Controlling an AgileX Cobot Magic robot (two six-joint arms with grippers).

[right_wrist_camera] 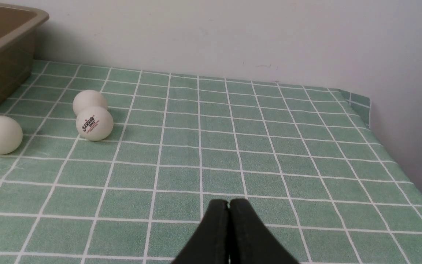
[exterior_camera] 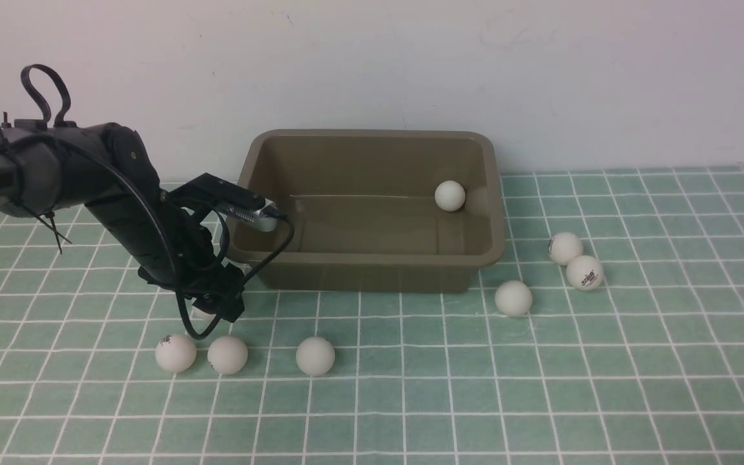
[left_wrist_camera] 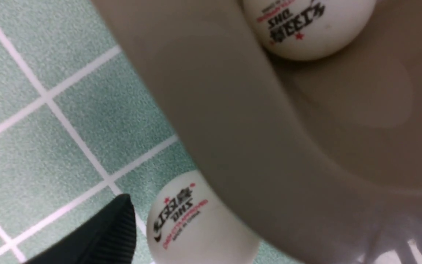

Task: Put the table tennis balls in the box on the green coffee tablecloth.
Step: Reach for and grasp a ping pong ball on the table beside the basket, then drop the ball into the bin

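Table tennis balls are mostly on the green tablecloth, outside the box. From the front I count one ball inside the box, near its far right corner. Three balls lie in a row in front of the box on the left side. Three more are near its right front corner, and two of them touch each other. My left gripper hangs low at the front left corner of the box, with a ball half hidden behind it. Its jaws are spread wide and grasp nothing. In the left wrist view one finger stands just beside a printed ball next to the box wall, and another printed ball lies inside the box. My right gripper is clenched and empty over the cloth, well apart from the balls.
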